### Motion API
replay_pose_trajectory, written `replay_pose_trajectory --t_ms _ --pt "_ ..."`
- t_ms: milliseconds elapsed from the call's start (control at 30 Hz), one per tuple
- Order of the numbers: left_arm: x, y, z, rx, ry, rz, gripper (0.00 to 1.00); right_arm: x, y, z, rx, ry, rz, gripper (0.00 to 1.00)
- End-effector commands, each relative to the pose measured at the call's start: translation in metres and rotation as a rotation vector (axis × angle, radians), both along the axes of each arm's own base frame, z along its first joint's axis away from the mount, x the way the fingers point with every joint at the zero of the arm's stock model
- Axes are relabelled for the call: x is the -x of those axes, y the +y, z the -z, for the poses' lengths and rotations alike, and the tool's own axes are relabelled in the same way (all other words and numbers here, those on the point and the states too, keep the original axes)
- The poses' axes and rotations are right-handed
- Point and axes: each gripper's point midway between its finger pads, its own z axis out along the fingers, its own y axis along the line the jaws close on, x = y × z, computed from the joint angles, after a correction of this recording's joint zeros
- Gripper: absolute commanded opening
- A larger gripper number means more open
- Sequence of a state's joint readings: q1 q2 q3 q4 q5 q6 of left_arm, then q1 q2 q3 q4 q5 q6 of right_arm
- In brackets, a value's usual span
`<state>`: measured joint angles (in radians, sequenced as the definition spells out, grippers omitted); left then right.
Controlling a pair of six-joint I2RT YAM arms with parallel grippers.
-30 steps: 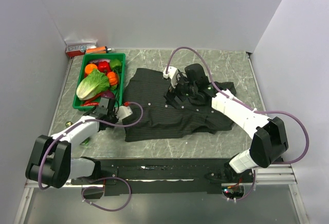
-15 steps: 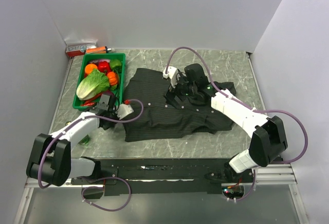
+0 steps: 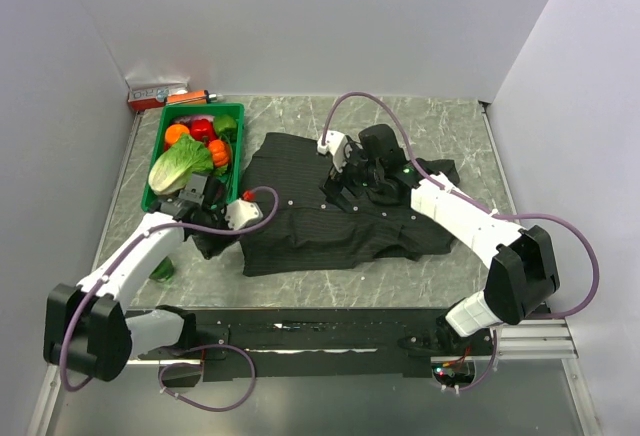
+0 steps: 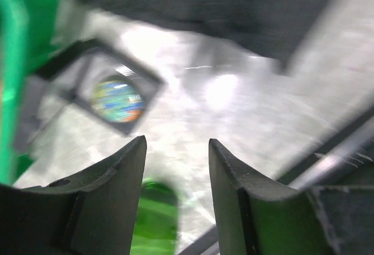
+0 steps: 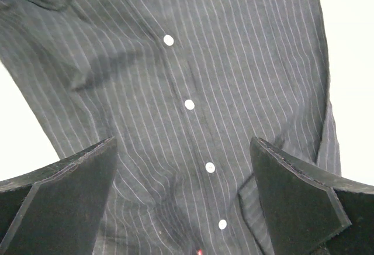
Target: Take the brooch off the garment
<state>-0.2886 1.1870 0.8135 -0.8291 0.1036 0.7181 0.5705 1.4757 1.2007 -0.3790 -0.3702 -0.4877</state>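
L gripper [image 4: 175, 144] higher; brooch [image 3: 247, 196] just beside.

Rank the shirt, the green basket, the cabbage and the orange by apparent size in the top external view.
Largest to smallest:
1. pinstriped shirt
2. green basket
3. cabbage
4. orange
All sit at table level, so nearness to the camera hardly skews this order.

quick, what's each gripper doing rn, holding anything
left gripper: open, nothing between its fingers.
right gripper: open wide over the garment, holding nothing.
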Motion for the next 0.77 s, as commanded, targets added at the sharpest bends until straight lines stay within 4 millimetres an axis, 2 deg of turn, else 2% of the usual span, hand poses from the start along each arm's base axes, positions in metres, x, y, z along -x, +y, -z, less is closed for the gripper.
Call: replay_pose_trajectory --t_ms 0,33,67,100,133,167,200,233,267,300,333,367,400,433,467,533,567,600,633,667,700,733 --pt "0.033 -0.045 -0.032 0.24 0.09 0.151 0.53 -0.021 -0.02 -0.034 -0.016 -0.068 0.168 1.0" --pt "0.023 -0.063 -0.053 0.331 0.061 0.135 0.54 -0.03 -0.03 -0.033 -0.005 -0.065 0.273 1.0" --pt "0.008 -0.074 -0.066 0.381 0.013 0.127 0.55 -0.037 -0.033 -0.044 -0.016 -0.083 0.318 1.0" --pt "-0.003 -0.083 -0.08 0.428 -0.013 0.111 0.68 -0.045 -0.038 -0.05 -0.008 -0.106 0.375 1.0" --pt "-0.019 -0.093 -0.107 0.492 -0.058 0.06 0.74 -0.056 -0.05 -0.059 -0.019 -0.13 0.507 1.0" --pt "-0.039 -0.103 -0.122 0.54 -0.109 0.044 0.77 -0.07 -0.069 -0.075 -0.003 -0.201 0.64 1.0" --pt "-0.052 -0.11 -0.146 0.594 -0.145 -0.004 0.81 -0.079 -0.076 -0.089 -0.015 -0.256 0.69 1.0" --pt "-0.063 -0.111 -0.158 0.614 -0.181 -0.027 0.89 -0.085 -0.082 -0.097 -0.009 -0.29 0.732 1.0" --pt "-0.077 -0.107 -0.163 0.606 -0.216 -0.07 0.99 -0.094 -0.099 -0.121 -0.008 -0.363 0.833 1.0" --pt "-0.093 -0.106 -0.185 0.633 -0.285 -0.101 0.99 -0.099 -0.106 -0.132 -0.015 -0.397 0.872 1.0" --pt "-0.104 -0.096 -0.195 0.633 -0.328 -0.138 0.99 -0.107 -0.117 -0.145 -0.029 -0.433 0.911 1.0" --pt "-0.112 -0.09 -0.203 0.635 -0.359 -0.16 0.99 -0.112 -0.125 -0.171 -0.068 -0.474 0.952 1.0" --pt "-0.125 -0.083 -0.225 0.651 -0.43 -0.195 0.99 -0.113 -0.136 -0.183 -0.074 -0.503 0.996 1.0" --pt "-0.133 -0.075 -0.236 0.665 -0.466 -0.228 0.99 -0.115 -0.144 -0.203 -0.112 -0.55 1.028 1.0" --pt "-0.146 -0.055 -0.246 0.677 -0.509 -0.288 1.0 -0.117 -0.155 -0.222 -0.138 -0.593 1.058 1.0" --pt "-0.162 -0.039 -0.282 0.756 -0.596 -0.36 0.99 -0.113 -0.169 -0.254 -0.163 -0.68 1.096 1.0" --pt "-0.174 -0.02 -0.287 0.768 -0.616 -0.421 0.99 -0.113 -0.175 -0.275 -0.209 -0.73 1.11 1.0" --pt "-0.179 -0.015 -0.307 0.819 -0.639 -0.457 0.99 -0.111 -0.177 -0.287 -0.225 -0.76 1.106 1.0" --pt "-0.187 0.003 -0.321 0.836 -0.691 -0.505 0.99 -0.107 -0.181 -0.302 -0.229 -0.798 1.103 1.0" --pt "-0.196 0.01 -0.327 0.866 -0.697 -0.549 1.0 -0.103 -0.187 -0.325 -0.279 -0.849 1.115 1.0" --pt "-0.199 0.016 -0.351 0.916 -0.737 -0.577 0.99 -0.1 -0.19 -0.337 -0.289 -0.88 1.115 1.0" --pt "-0.203 0.031 -0.365 0.928 -0.781 -0.618 0.99 -0.094 -0.196 -0.35 -0.318 -0.911 1.13 1.0"
